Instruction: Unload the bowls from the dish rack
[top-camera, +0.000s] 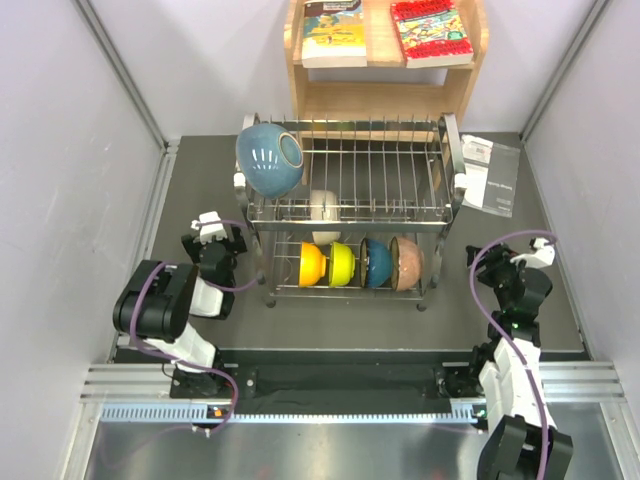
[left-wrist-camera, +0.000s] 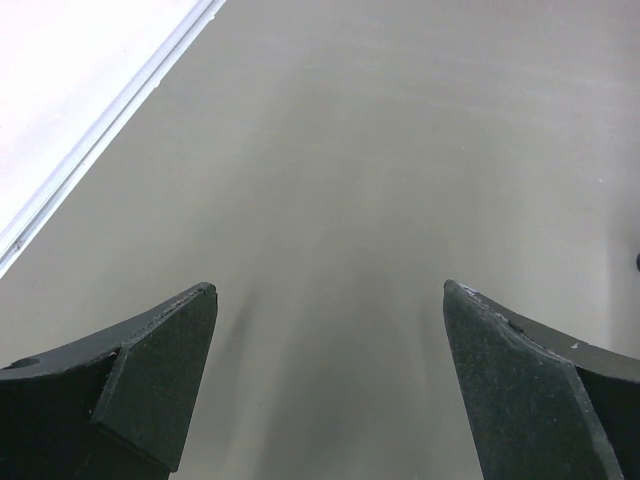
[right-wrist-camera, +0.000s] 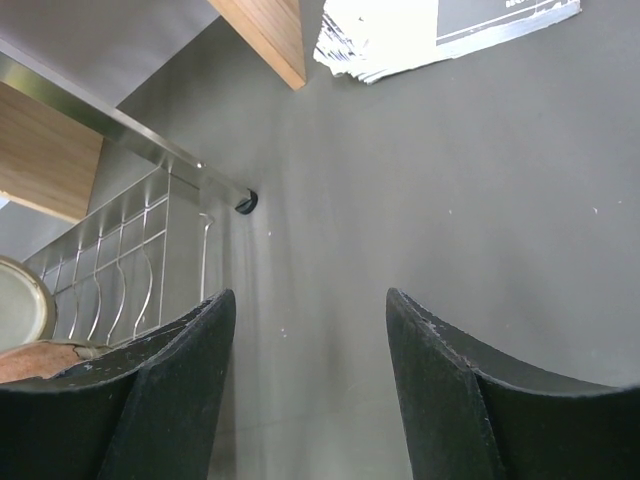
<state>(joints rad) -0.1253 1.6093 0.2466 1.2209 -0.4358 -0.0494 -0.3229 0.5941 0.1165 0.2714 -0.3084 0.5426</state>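
The silver wire dish rack (top-camera: 350, 190) stands mid-table. A large light blue bowl (top-camera: 268, 158) leans on its upper left corner, and a cream-white bowl (top-camera: 323, 205) sits at the lower tier's back. On edge in the lower tier stand orange (top-camera: 311, 264), lime-yellow (top-camera: 342, 263), teal-blue (top-camera: 375, 262) and pinkish-tan (top-camera: 406, 262) bowls. My left gripper (top-camera: 212, 238) (left-wrist-camera: 330, 290) is left of the rack, open over bare mat. To the rack's right, my right gripper (top-camera: 497, 265) (right-wrist-camera: 310, 300) is open and empty, with the rack's wires (right-wrist-camera: 120, 260) and the tan bowl's edge (right-wrist-camera: 40, 360) to its left.
A wooden shelf (top-camera: 385, 95) with books stands behind the rack, its leg (right-wrist-camera: 265, 35) ahead of my right gripper. A paper booklet (top-camera: 490, 172) (right-wrist-camera: 440, 25) lies at the back right. White walls close in both sides, the left wall's edge (left-wrist-camera: 90, 150) near my left gripper.
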